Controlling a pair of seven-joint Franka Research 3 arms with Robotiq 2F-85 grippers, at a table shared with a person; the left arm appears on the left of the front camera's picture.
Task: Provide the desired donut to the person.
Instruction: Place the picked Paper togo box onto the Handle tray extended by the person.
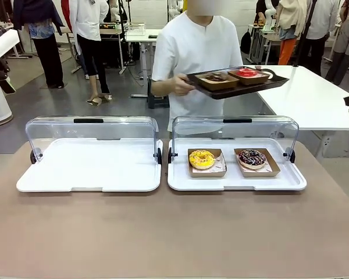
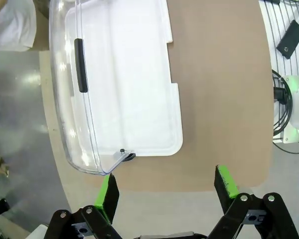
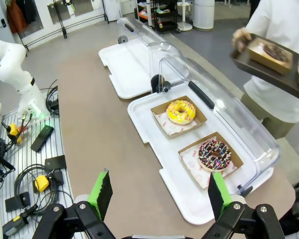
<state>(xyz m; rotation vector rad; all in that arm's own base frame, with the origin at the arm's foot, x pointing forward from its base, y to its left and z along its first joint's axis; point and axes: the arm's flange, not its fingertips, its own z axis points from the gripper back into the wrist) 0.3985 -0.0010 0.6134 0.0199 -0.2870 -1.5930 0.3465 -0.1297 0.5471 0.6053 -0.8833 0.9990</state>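
The person (image 1: 195, 52) in a white shirt stands at the far side, holding a dark serving tray (image 1: 238, 92) with a chocolate donut (image 1: 216, 77) and a red donut (image 1: 247, 72) in brown boxes. On the table, the right white tray (image 1: 180, 174) holds a yellow donut (image 1: 202, 158) and a dark sprinkled donut (image 1: 252, 157), each in a paper box, under a raised clear lid (image 1: 235, 131). My right gripper (image 3: 159, 186) hangs open high off the table's right end, short of the yellow donut (image 3: 181, 110) and the sprinkled donut (image 3: 214, 154). My left gripper (image 2: 167, 184) is open, high over the table's end.
The left white tray (image 1: 87, 168) stands bare with its clear lid (image 2: 74, 99) raised. A white table (image 1: 314, 99) lies behind at the right. Cables and tools (image 3: 30, 164) lie on a rack beside the table, by the other arm (image 3: 10, 59).
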